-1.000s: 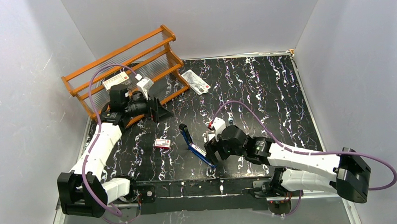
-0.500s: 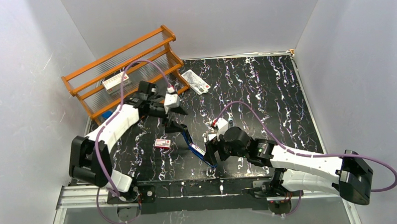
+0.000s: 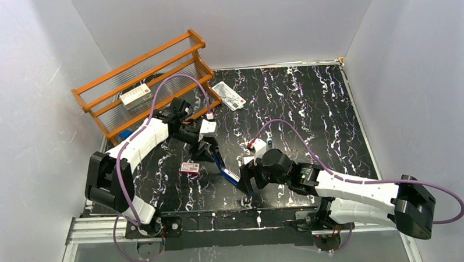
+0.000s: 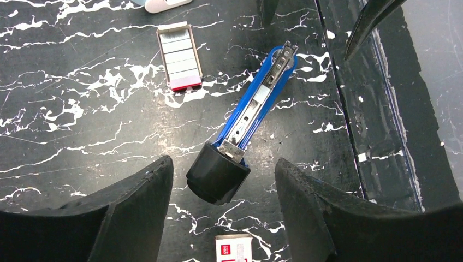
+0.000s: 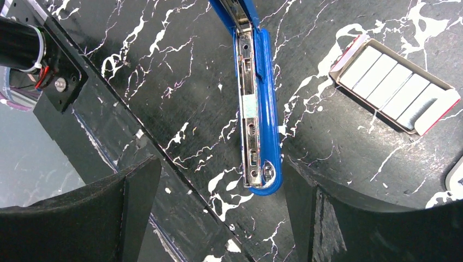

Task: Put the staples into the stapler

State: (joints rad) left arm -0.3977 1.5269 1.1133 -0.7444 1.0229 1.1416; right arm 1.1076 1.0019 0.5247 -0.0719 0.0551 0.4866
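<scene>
On the black, white-veined bench (image 3: 310, 99), centre front:

Stapler (image 4: 256, 103): blue, swung open. One half lies on the bench with its silvery channel facing up. The black end shows foreshortened in the left wrist view, so its tilt cannot be told. The right wrist view cuts off the other half at its top edge.

Left claw (image 4: 221, 164): spread wide, gripping nothing. Its fingers stand either side of the stapler's black end, apart from it. From above, the claw covers that end.

Right claw (image 5: 221, 166): spread wide, gripping nothing. The stapler's blue tip lies between its fingers. Whether one finger touches the tip cannot be told.

Staple tray (image 5: 393, 90): pale with red at the ends, flat on the bench near the stapler, not touching it. Silvery staple strips (image 4: 179, 54) lie side by side inside. From above it cannot be made out among the right arm's wrist parts.

Small red-and-white box (image 3: 189, 168): on the bench left of the stapler, apart from it. It is cut off at the bottom edge of the left wrist view and its print is unreadable.

Orange wooden rack (image 3: 152, 81): far left, with a larger red-and-white box (image 3: 135, 95) on a shelf.

White printed packet (image 3: 229, 95): flat on the bench beside the rack.

Pale object (image 4: 164, 4): cropped by the top edge of the left wrist view, not identifiable.
</scene>
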